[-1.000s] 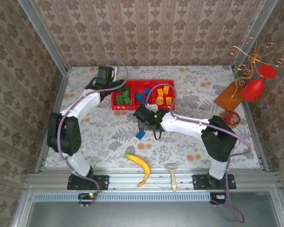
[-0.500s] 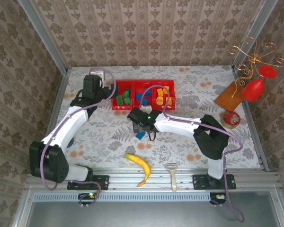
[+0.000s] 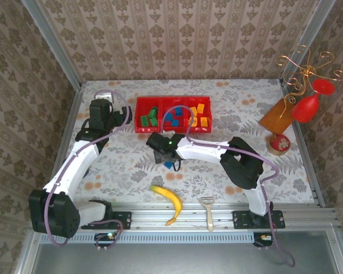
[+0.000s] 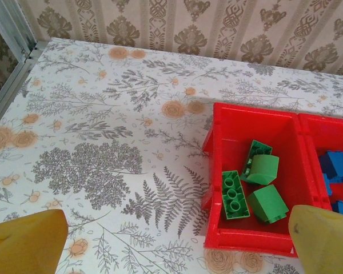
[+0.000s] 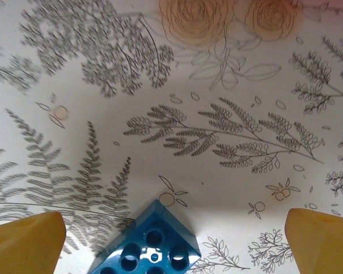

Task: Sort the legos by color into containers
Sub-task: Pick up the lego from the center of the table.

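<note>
A red tray (image 3: 160,130) with three square compartments in a row sits at the far centre of a floral-patterned table (image 3: 126,171). The left compartment holds three green bricks (image 4: 262,166): one flat with its hollow underside up, two with sloped faces, lying close together. The middle compartment holds several blue bricks (image 3: 172,117), and the right compartment holds several orange bricks (image 3: 199,114); their exact number is hard to tell from above.

One loose blue brick (image 5: 151,248) lies on the table nearer than the tray, roughly in line with its middle compartment. It is wedge-shaped with its hollow underside up.

The right gripper (image 5: 174,242) hangs over this brick with its yellow fingers (image 5: 23,242) spread wide. The brick lies between them, closer to the left finger and touching neither.

The left gripper (image 4: 174,242) is at the far left of the table, just left of the tray, facing its green compartment. Its jaws are also spread wide, with nothing between them.

A yellow banana (image 3: 167,202) and a peeler (image 3: 207,211) lie at the near edge. A red goblet ornament (image 3: 306,105) stands at the far right.
</note>
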`<state>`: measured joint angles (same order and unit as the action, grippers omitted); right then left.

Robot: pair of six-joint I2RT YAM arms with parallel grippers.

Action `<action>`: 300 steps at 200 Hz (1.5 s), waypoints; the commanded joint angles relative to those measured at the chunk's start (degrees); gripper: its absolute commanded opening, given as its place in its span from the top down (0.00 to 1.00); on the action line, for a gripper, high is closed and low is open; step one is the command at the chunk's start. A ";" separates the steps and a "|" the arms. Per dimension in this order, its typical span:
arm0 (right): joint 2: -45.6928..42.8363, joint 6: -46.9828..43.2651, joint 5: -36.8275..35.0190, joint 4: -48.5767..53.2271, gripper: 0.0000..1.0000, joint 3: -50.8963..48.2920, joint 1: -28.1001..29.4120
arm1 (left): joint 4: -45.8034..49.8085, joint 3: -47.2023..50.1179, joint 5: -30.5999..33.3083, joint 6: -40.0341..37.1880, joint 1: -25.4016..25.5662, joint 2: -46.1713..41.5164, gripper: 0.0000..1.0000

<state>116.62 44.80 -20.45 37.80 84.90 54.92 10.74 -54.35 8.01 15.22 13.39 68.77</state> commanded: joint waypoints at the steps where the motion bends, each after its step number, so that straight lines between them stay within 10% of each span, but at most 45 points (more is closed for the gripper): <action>1: 1.61 0.41 0.43 3.56 0.00 1.31 0.26 | -1.08 0.95 0.08 1.51 -0.95 -1.45 0.00; 300: -1.18 1.28 3.23 5.46 0.14 -6.14 1.33 | -2.83 1.35 -2.53 3.76 -2.40 -0.44 0.00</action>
<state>116.55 45.30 -17.72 39.59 80.86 55.92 9.37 -53.32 6.22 18.04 11.51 68.51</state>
